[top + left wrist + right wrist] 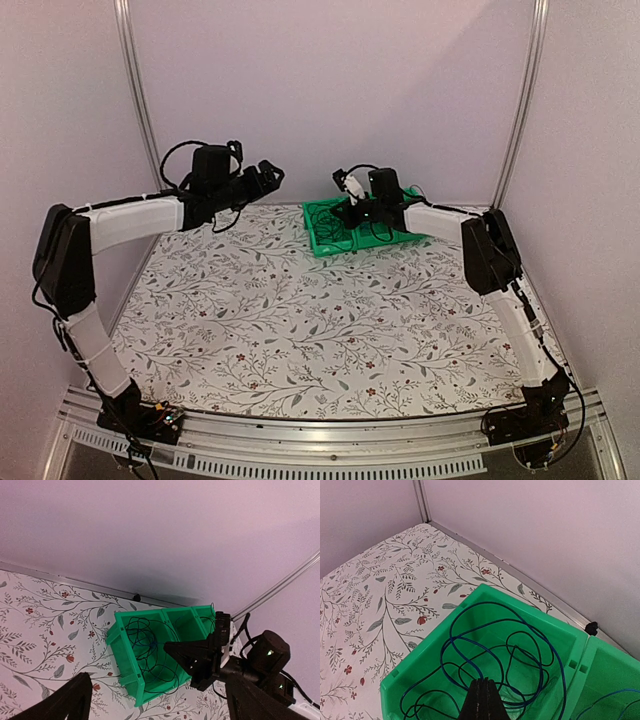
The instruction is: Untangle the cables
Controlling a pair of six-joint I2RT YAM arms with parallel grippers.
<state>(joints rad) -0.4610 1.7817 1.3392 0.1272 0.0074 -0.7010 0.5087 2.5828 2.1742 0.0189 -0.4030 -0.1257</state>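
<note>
Well to the left of the green bin (pixel 318 246), the left gripper (pixel 268 176) hangs above the flowered tablecloth (pixel 300 330) with its jaws spread wide and nothing between them. In its own wrist view the two dark fingers (pixel 67 700) stand far apart at the bottom corners, and the bin shows between them, some way off.

The bin stands on the cloth close to the back wall (pixel 330 90) and is split into compartments. The cables (pixel 512 652) lie inside its large end compartment as a loose heap of thin loops — black ones and a blue one, crossing each other and curling up against the bin's walls. A little more blue wire shows in the next compartment along.

From the right of the bin, the right arm reaches in over the rim, and the right gripper (pixel 481 687) points down into that same large compartment, right over the tangle. Its jaws are pressed together. A blue strand (pixel 465 652) runs straight up to the tip; whether it is pinched there or only passes beneath, I cannot tell
</note>
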